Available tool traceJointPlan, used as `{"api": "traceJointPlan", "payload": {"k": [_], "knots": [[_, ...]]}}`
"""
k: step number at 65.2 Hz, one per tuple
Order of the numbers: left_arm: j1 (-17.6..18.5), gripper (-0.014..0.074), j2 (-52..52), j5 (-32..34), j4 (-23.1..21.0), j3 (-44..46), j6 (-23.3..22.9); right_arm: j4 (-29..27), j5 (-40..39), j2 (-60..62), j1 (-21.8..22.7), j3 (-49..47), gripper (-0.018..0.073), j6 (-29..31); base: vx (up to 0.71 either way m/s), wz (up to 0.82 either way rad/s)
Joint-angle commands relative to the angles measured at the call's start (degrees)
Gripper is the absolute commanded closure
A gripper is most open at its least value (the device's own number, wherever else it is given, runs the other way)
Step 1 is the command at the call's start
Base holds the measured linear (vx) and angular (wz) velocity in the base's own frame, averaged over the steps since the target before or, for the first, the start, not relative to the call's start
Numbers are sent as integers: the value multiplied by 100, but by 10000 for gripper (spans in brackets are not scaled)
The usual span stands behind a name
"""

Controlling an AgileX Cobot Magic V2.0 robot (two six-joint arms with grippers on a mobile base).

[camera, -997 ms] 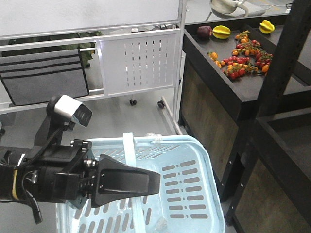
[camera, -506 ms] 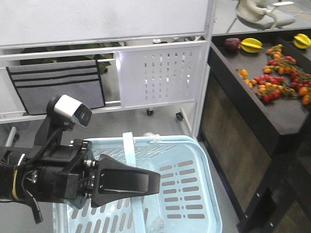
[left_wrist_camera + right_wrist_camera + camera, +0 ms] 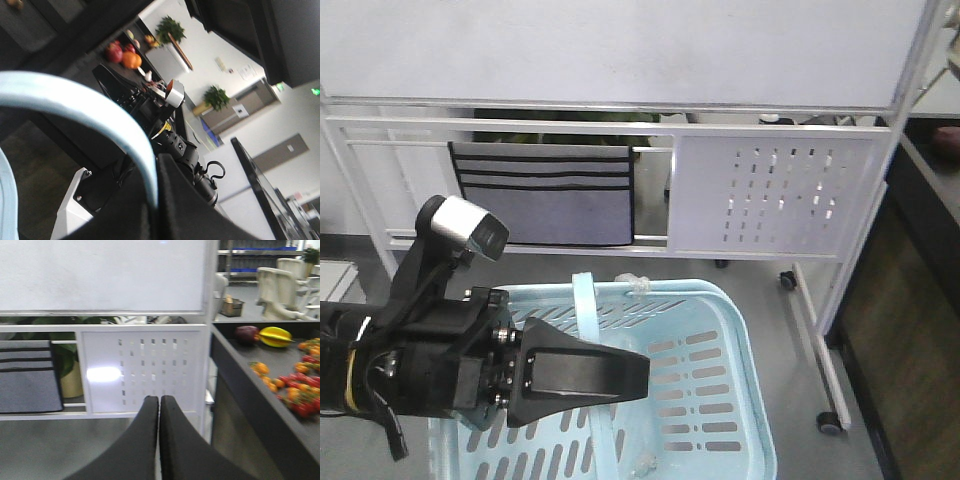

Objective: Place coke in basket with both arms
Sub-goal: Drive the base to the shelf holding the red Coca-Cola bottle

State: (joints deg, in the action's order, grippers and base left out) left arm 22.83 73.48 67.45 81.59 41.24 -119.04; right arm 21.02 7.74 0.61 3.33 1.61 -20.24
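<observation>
Front view: the left pincer is clamped on the handle of the blue basket. The basket sits beneath it, holding only a small pale scrap. No coke shows.

Left wrist view: the handle runs into the closed jaws.

Right wrist view: the right pincer is pressed shut and empty, with fruit to its right.

The coke appears in no view, so I judge that fetching it and putting it in the basket are both still to do.

place: shop-style lab | cues: fruit display shelf, shopping basket, wheeled whiteboard
</observation>
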Motion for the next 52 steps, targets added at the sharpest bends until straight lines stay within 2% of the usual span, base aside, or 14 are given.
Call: {"api": "traceJointPlan", "payload": {"k": [1, 52], "knots": [[17, 603, -180, 1166, -477, 150, 6, 78, -399, 104, -1, 61, 564, 27, 22, 47], [17, 603, -180, 1166, -477, 150, 6, 78, -399, 104, -1, 61, 564, 27, 19, 53]]}}
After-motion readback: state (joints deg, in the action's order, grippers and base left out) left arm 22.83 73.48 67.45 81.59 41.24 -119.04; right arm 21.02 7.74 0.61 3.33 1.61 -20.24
